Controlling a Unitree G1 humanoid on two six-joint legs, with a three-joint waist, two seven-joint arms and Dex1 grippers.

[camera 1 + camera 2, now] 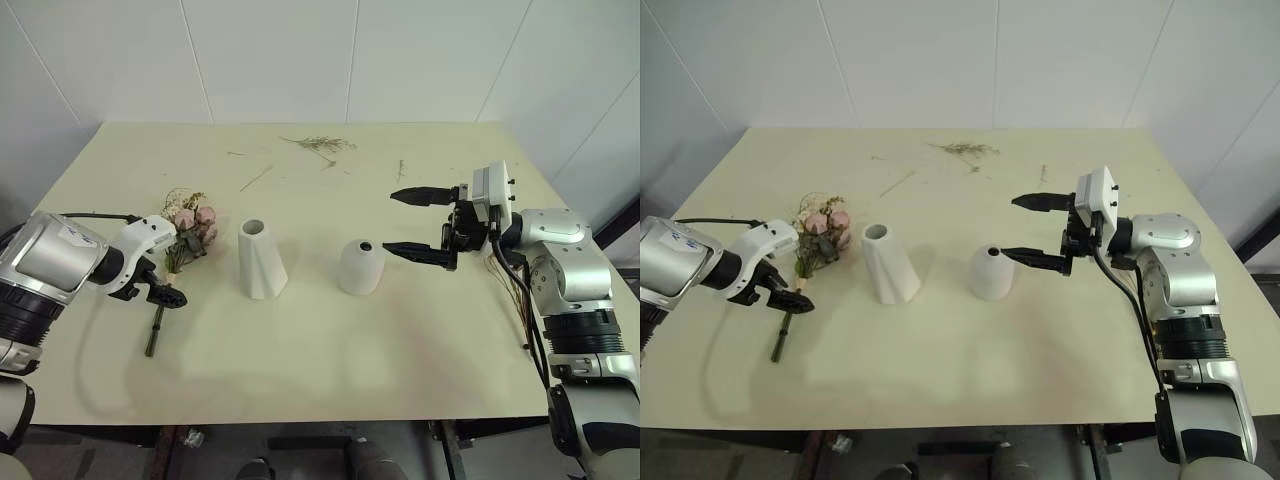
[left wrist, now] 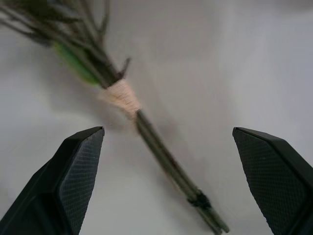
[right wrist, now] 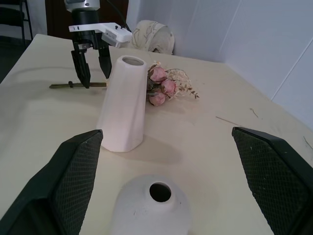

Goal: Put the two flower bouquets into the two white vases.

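Ref. landmark: tall vase (image 1: 262, 259), upright at table (image 1: 420, 370) centre; mouth open, nothing visible inside. Dome vase (image 1: 361, 267) stands just to its right, apart; top hole shows nothing in it. Wide bare tabletop lies in front of both vases, out to the near edge. Rose bouquet (image 1: 188, 232) lies flat left of tall vase, blooms toward it, stems (image 2: 166, 159) toward near edge; tan binding (image 2: 121, 96) around stems. Left gripper (image 1: 160, 290) hovers over stems, fingers spread wide, nothing held. Right gripper (image 1: 420, 222) sits right of dome vase, level, fingers (image 3: 66, 183) apart, nothing between. Loose twigs (image 1: 320, 146) lie far behind tall vase, near rear edge; 2nd bunch, dried stems, lies at table's right side by right arm.
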